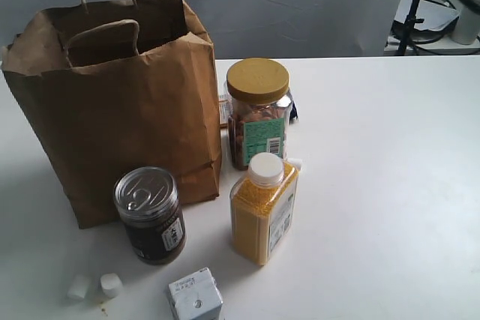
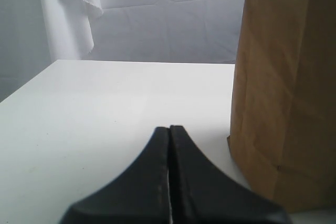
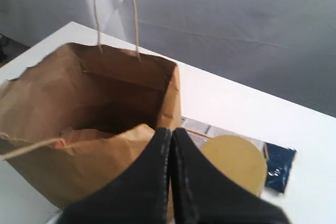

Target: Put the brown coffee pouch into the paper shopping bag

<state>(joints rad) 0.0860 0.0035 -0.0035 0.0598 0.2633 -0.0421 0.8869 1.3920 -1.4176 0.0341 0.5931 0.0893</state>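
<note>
1. In the upper left of the exterior view, the paper shopping bag (image 1: pixel 112 125) stands upright with its mouth open, so the opening is free for a drop from above.
2. The brown coffee pouch is nowhere on the table (image 1: pixel 390 185). In the right wrist view a crinkled brown fold (image 3: pixel 79 136) with an orange fleck lies inside the mouth. It may be the pouch, but I cannot be sure.
3. The right gripper (image 3: pixel 171 129) is back from that mouth, fingers pressed together on nothing. I judge the pouch is probably in.
4. The left gripper (image 2: pixel 169 128), also pinched together and empty, sits low beside the bag's wall, likely keeping clear.
5. At lower centre, the yellow-grain bottle (image 1: pixel 264 211), yellow-lidded jar (image 1: pixel 257 114) and dark can (image 1: pixel 150 215) crowd the bag's base.
</note>
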